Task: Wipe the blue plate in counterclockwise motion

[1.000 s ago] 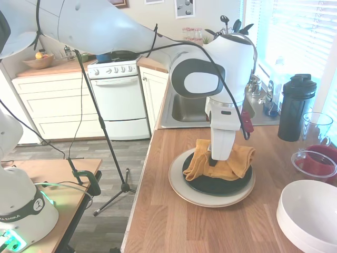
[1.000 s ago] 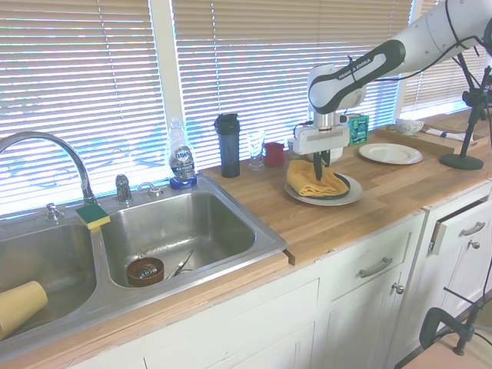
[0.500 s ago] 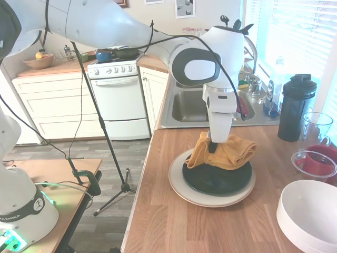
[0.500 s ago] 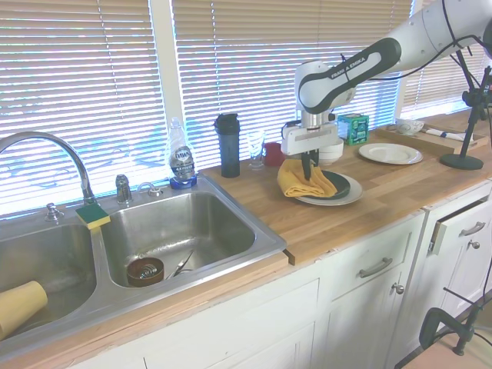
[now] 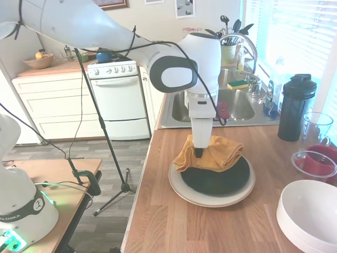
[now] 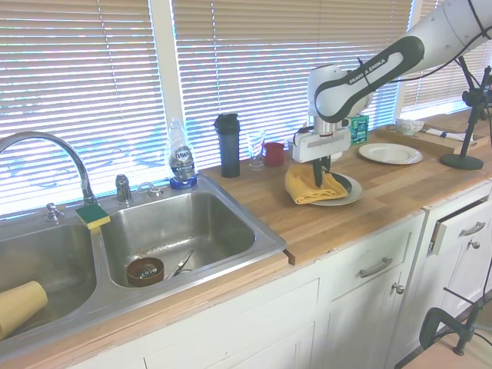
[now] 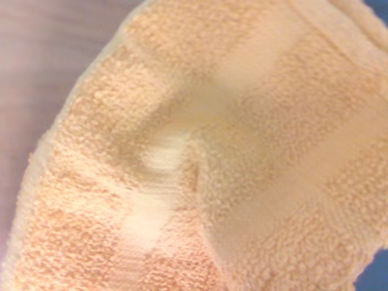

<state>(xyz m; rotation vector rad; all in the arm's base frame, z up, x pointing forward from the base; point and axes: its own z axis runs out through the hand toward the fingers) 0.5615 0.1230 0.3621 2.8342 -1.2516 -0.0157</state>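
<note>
You have the blue plate [image 5: 218,179] stacked on a larger plate [image 5: 181,191] on the counter [image 5: 174,226]. A cloth [image 5: 210,153] lies on its sink-side edge, hanging over the rim, with the gripper [image 5: 200,153] set into it. The sink [image 6: 177,231] is behind; a bottle [image 5: 296,108], glass [image 5: 316,126] and bowl [image 5: 310,213] stand to your right.

The blue plate [image 5: 218,179] was round, glossy and so dark it looked nearly black. It lay flat, stacked on a larger beige plate [image 5: 210,200] on the wooden counter [image 5: 174,221] near the sink. A yellow cloth [image 5: 208,154] covered its far edge, draping over the rim on one side.
</note>
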